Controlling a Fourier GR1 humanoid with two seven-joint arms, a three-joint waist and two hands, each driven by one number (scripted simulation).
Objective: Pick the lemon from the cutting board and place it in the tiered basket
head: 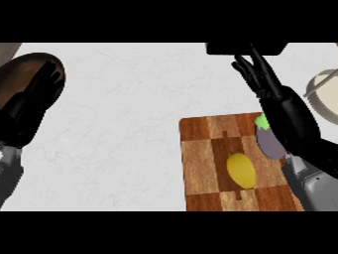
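A yellow lemon [241, 170] lies on the wooden cutting board [200, 163] at the lower right. My right hand [285, 111] hovers over the board's right side with its fingers straight, pointing away toward the far edge; it is open and holds nothing. It sits up and to the right of the lemon, apart from it. The tiered basket [336, 94] shows at the right edge as a pale round tray with a metal rim. My left hand [28, 106] rests open at the left edge.
A purple eggplant [271, 144] with a green stem lies on the board's right side, partly hidden by my right hand. A dark brown round bowl [18, 74] sits at the far left behind my left hand. White counter [128, 114] spreads between them.
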